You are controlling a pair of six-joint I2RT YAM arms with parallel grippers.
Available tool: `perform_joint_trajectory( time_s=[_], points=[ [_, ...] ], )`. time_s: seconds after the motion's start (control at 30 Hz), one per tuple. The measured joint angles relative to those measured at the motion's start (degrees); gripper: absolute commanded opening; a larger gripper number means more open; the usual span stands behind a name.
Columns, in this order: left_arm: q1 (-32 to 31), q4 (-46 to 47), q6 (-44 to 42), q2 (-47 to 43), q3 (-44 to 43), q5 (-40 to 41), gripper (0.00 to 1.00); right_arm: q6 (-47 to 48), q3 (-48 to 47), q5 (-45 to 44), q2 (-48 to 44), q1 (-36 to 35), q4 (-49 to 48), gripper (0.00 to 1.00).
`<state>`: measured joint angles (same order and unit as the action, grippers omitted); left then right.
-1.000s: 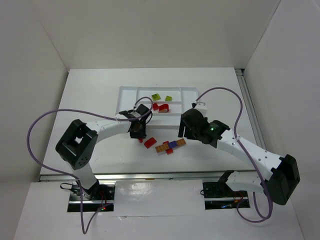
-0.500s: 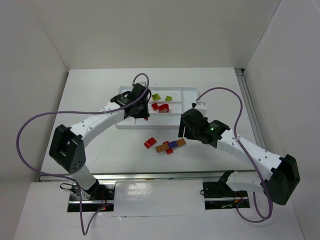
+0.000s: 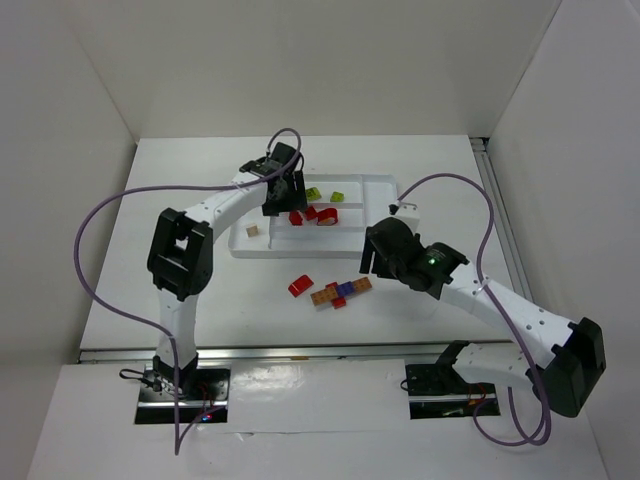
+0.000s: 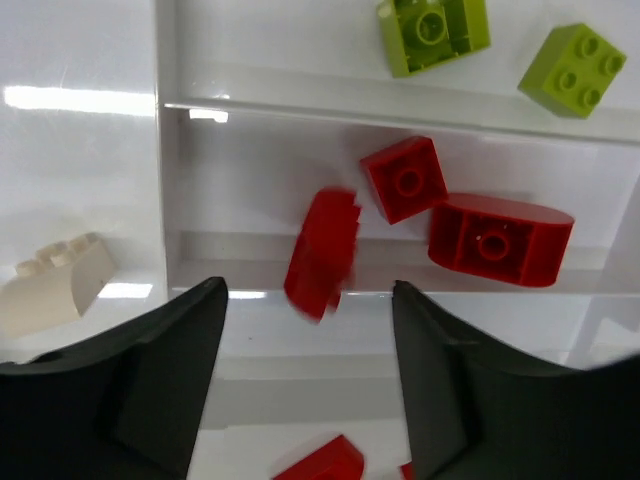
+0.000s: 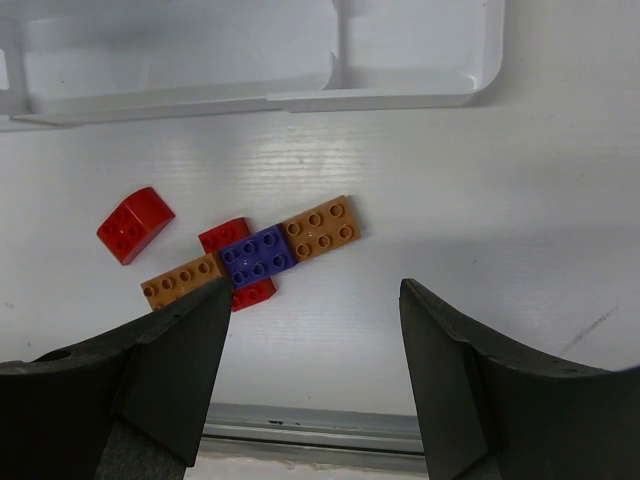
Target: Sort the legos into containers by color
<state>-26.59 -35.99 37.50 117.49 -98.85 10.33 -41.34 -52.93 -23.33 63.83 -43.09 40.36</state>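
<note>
My left gripper [image 4: 308, 322] hangs open over the white tray [image 3: 372, 182]. Just beyond its fingertips a blurred red lego [image 4: 322, 250] sits free of the jaws, in the compartment that holds two other red legos [image 4: 404, 178] [image 4: 500, 228]. Two lime green legos [image 4: 432, 30] [image 4: 572, 68] lie in the compartment behind. A tan lego [image 4: 60, 280] rests in the left section. My right gripper [image 5: 318, 300] stands open and empty above the table. In front of it lie a curved red lego [image 5: 135, 224] and a joined cluster of orange-brown, purple [image 5: 258, 255] and red legos.
The tray's right compartments [image 5: 410, 50] show only bare plastic. The cluster [image 3: 341, 291] and the loose red lego [image 3: 300, 285] lie between the tray and the arm bases. White walls close in the table on the left, back and right.
My left gripper carried a red lego from the table up over the tray and opened, letting it go into the red compartment. The right arm has hardly moved.
</note>
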Motion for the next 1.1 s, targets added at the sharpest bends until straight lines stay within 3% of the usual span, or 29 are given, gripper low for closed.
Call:
perform_joint_trajectory(
  time_s=[0.03,0.1,0.27,0.5,0.63,0.8,1.1],
  points=[
    [0.22,-0.13,0.07,0.0,0.07,-0.13,0.9,-0.02,0.0,-0.04,-0.17,0.0,0.02,0.75],
    [0.26,0.09,-0.02,-0.15,0.13,-0.17,0.93,-0.11,0.0,-0.07,-0.33,0.0,0.04,0.75],
    [-0.31,0.9,0.0,-2.84,3.78,-0.26,0.81,-0.15,0.0,-0.04,-0.33,0.0,0.11,0.75],
    [-9.35,1.62,-2.16,-21.4,19.78,0.72,0.79,-0.15,0.0,-0.02,-0.31,0.0,0.09,0.75],
    [-13.75,4.0,-3.54,-29.42,30.12,-1.77,0.83,-0.13,0.02,0.22,-0.28,0.0,-0.09,0.75],
    [-14.16,5.01,-3.85,-28.37,38.29,-3.61,0.84,-0.13,0.02,0.31,0.02,0.0,-0.26,0.75],
    [-16.9,9.42,-2.69,-21.59,39.08,-3.41,0.84,-0.17,0.04,0.46,0.04,0.0,-0.24,0.75]
  ],
)
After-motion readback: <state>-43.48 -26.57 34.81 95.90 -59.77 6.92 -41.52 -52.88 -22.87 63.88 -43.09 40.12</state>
